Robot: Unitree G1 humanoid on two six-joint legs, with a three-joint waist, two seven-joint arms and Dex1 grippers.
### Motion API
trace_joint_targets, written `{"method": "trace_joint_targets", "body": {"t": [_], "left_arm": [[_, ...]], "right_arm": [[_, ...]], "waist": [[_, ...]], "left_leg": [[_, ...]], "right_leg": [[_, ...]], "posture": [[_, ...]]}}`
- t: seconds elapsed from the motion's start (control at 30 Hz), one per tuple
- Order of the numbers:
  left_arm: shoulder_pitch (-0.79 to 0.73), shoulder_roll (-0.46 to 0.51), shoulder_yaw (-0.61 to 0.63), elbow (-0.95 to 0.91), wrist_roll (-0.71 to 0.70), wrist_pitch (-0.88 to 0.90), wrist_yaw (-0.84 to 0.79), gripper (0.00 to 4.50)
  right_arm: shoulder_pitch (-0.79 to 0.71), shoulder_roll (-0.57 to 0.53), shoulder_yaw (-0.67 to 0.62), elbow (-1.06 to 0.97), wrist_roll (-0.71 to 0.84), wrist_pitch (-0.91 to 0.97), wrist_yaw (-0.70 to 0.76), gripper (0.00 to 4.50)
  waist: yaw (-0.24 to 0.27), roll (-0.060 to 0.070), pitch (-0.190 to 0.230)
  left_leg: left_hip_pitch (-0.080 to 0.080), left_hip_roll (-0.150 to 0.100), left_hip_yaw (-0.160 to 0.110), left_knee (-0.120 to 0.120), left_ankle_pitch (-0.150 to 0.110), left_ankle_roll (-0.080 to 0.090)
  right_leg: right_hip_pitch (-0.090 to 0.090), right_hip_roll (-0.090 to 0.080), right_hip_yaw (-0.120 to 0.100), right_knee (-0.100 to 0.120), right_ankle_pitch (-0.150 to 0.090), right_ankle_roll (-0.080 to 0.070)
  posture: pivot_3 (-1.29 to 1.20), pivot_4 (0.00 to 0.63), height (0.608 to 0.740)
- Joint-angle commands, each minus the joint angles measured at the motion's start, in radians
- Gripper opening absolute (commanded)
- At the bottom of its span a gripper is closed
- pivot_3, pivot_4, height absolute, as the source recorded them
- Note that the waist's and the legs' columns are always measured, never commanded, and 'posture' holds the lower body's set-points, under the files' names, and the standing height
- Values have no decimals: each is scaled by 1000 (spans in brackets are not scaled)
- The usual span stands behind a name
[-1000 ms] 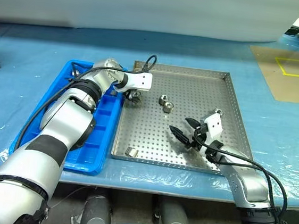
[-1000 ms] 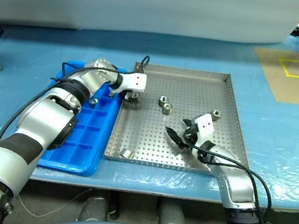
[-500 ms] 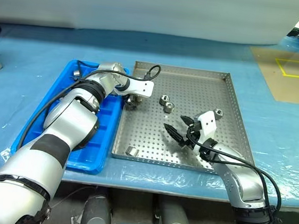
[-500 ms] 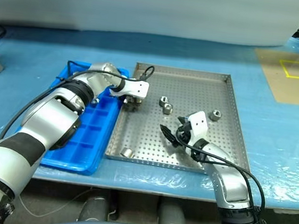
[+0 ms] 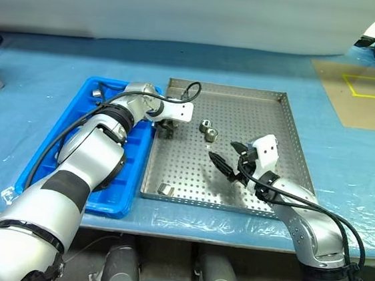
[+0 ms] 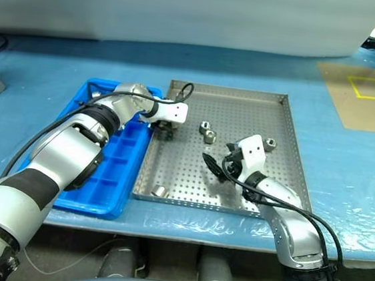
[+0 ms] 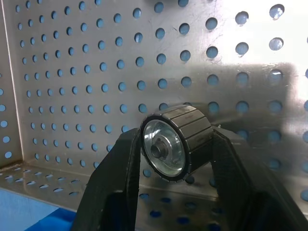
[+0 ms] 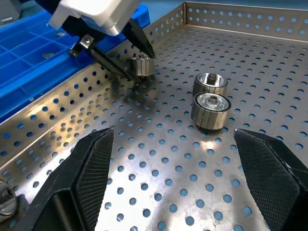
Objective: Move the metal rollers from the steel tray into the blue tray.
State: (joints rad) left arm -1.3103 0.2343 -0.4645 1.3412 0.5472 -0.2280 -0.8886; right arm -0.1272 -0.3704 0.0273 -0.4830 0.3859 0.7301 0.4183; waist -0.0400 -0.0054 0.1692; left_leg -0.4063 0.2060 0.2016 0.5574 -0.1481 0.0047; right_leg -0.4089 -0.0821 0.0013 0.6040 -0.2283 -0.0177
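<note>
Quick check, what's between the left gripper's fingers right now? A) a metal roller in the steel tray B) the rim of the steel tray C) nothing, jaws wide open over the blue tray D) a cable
A: the left wrist view shows the left gripper with both black fingers pressed against the sides of a metal roller over the perforated steel tray.

The left arm is stretched forward and angled downward. The left gripper [image 7: 175,161] is closed on a metal roller [image 7: 175,142], one black finger [image 7: 120,183] pressed to each side. The right arm is bent at the elbow, forearm raised; the right gripper [image 5: 229,161] is held with its fingers [image 8: 91,168] spread wide, nothing between them.
</note>
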Motion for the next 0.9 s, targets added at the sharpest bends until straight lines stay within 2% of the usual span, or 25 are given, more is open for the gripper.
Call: {"method": "trace_joint_targets", "body": {"t": [0.03,0.13,0.3,0.43,0.5,0.67,0.8,0.9], "left_arm": [[11,13,28,3,-22,-5,19,1774],[-1,21,98,-21,-99,-61,-19,1774],[28,62,233,-132,-293,-186,-275,1774],[132,122,314,-318,-444,-136,-432,1774],[233,181,331,-484,-491,-78,-470,1774],[439,310,397,-869,-566,138,-406,1774],[588,390,458,-1095,-585,316,-304,1774],[687,427,503,-1186,-584,402,-217,1774]], "right_arm": [[-8,11,15,-48,4,0,-14,4159],[-4,20,11,-60,24,2,-13,4159],[-6,-15,-49,-73,116,11,68,4159],[-29,-69,-73,-7,151,-38,177,4159],[-48,-99,-75,59,153,-84,250,4159],[-102,-173,-83,80,216,-99,406,4159],[-253,-127,8,151,202,-81,422,4159],[-295,-124,47,166,180,-76,432,4159]], "waist": [[-1,0,0],[0,0,0],[6,0,0],[4,0,0],[3,0,0],[16,2,2],[31,2,2],[59,2,2]], "left_leg": [[0,0,0,0,0,0],[-1,0,0,-1,0,0],[-10,0,0,-1,0,0],[-8,0,1,-1,0,1],[-7,0,2,-2,0,0],[-6,2,2,-3,2,-2],[-5,3,2,-3,2,-3],[-3,3,2,-6,4,-5]], "right_leg": [[0,0,0,0,0,0],[-2,1,0,-1,0,0],[-11,1,0,0,0,0],[-11,1,1,1,0,-1],[-11,2,1,2,0,-1],[-11,3,0,3,0,-1],[-11,3,1,5,0,-1],[-10,3,0,5,0,-2]], "posture": [[-485,150,740],[-479,150,740],[-461,150,740],[-427,150,740],[-394,150,740],[-267,150,740],[-145,150,740],[-71,150,740]]}}
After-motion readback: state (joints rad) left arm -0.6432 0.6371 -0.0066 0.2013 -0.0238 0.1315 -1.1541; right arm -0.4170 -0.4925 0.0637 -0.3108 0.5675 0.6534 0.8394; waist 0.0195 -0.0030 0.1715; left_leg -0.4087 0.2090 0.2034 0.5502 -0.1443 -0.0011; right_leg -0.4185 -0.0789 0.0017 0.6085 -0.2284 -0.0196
